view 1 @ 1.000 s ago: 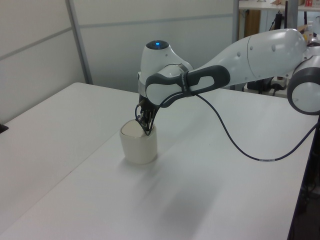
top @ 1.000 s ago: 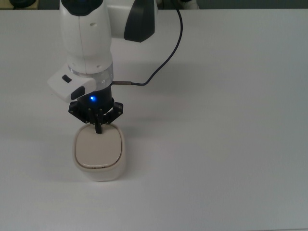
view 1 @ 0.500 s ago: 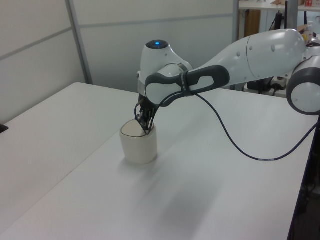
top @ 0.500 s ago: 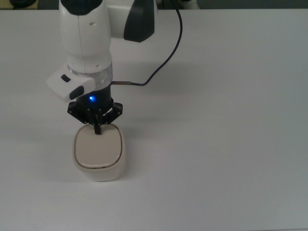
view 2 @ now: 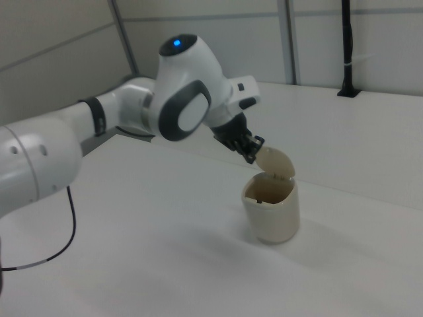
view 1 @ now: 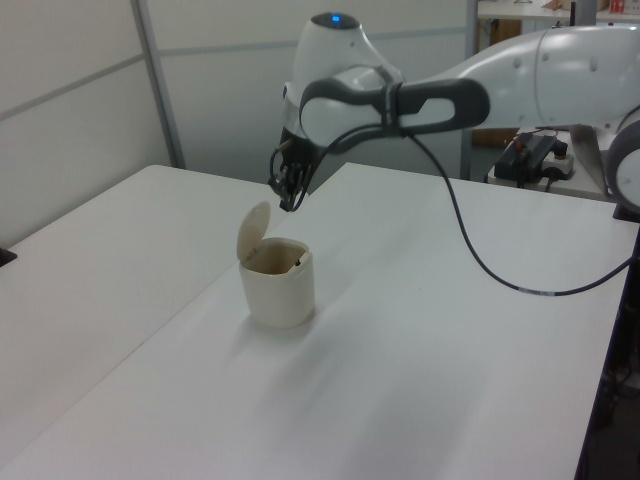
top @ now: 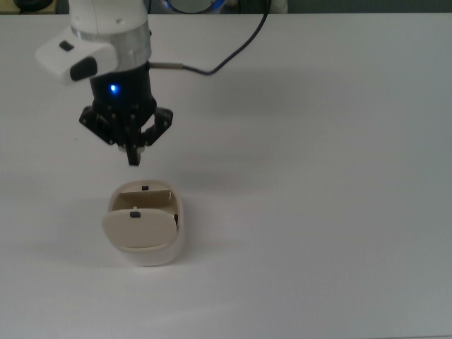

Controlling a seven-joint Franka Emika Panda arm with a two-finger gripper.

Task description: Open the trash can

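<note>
Small cream-white plastic trash can stands lid-up mid white worktop, far from edges; black gripper above, jaws together.

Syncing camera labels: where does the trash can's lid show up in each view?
Top view: lid at lower left, flipped up over the trash can's near side.
Left view: lid left of centre, upright on the can's left rim.
Right view: lid right of centre, raised at the can's back right.
Shared landmark: the end effector, just clear of the can in all three.
</note>
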